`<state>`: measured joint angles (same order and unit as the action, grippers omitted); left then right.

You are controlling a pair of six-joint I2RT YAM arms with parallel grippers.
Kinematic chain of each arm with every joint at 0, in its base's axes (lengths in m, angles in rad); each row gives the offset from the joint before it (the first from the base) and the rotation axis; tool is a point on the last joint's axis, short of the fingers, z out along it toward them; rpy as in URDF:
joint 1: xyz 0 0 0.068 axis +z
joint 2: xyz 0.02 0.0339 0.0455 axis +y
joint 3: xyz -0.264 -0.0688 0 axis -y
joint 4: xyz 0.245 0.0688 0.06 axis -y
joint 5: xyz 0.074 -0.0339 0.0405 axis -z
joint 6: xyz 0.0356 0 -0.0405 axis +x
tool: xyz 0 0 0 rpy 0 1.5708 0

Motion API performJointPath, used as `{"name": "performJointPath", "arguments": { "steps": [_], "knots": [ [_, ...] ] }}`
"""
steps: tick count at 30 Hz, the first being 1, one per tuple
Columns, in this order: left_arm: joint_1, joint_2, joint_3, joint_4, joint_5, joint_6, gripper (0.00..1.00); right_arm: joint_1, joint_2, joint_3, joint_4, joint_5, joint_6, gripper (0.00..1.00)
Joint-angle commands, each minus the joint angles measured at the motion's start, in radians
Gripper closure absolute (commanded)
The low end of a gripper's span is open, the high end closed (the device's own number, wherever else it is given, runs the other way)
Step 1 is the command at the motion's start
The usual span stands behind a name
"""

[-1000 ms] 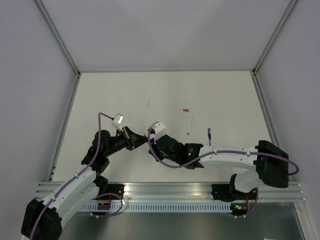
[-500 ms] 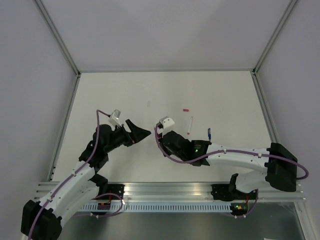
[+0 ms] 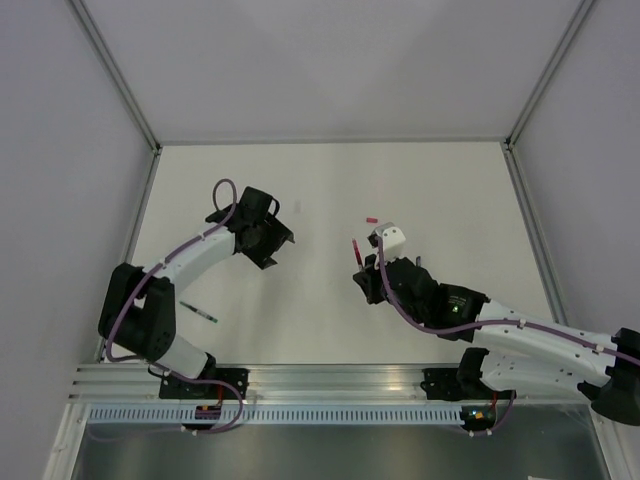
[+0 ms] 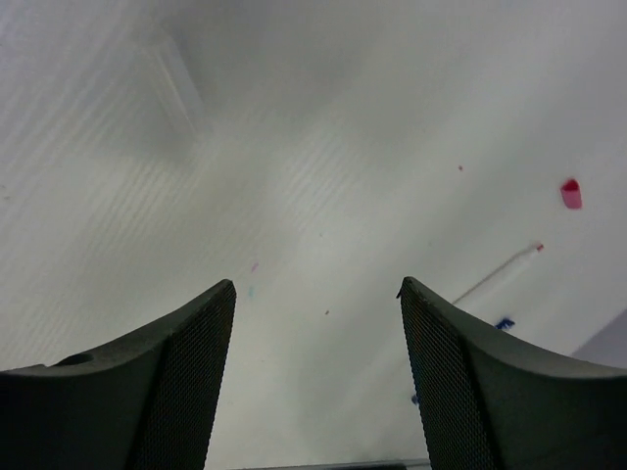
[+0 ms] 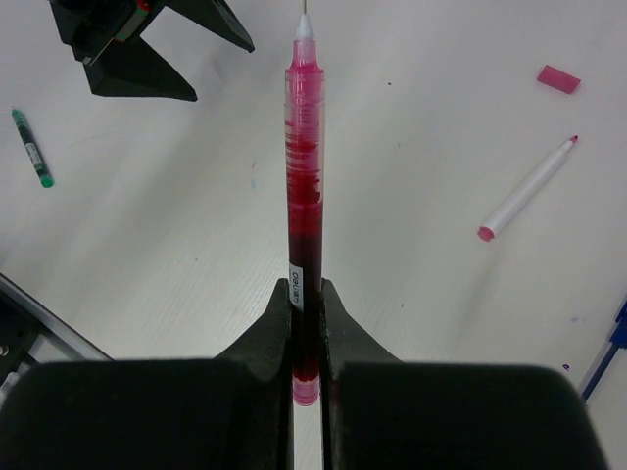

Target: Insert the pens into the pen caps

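My right gripper is shut on a red pen that points straight out from the jaws with its bare tip forward; from above, this pen sticks out of the gripper toward the back. A red pen cap lies on the table beyond it, the same cap seen from above. A whitish pen with red ends lies nearby. A green pen rests at the near left. My left gripper stands open and empty over bare table.
A dark blue piece shows at the right edge of the right wrist view. The table is white, with grey walls on three sides and an aluminium rail along the near edge.
The two grippers have parted from the middle. My left gripper opened and swung toward the back. My right gripper moved right with the red pen. A green pen now shows at the near left.
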<state>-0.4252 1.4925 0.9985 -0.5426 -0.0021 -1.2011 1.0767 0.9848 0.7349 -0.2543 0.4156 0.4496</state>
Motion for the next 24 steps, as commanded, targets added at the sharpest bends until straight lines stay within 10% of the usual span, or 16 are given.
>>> {"name": "performJointPath", "arguments": {
  "steps": [1,24],
  "knots": [
    [0.026,0.086,0.109,-0.227,-0.114,-0.120,0.27,0.003,-0.058,-0.023,0.010,-0.015,-0.034,1.00],
    [0.092,0.388,0.253,-0.307,-0.253,-0.166,0.36,0.003,-0.089,-0.060,0.023,-0.054,-0.088,1.00]
  ]
}}
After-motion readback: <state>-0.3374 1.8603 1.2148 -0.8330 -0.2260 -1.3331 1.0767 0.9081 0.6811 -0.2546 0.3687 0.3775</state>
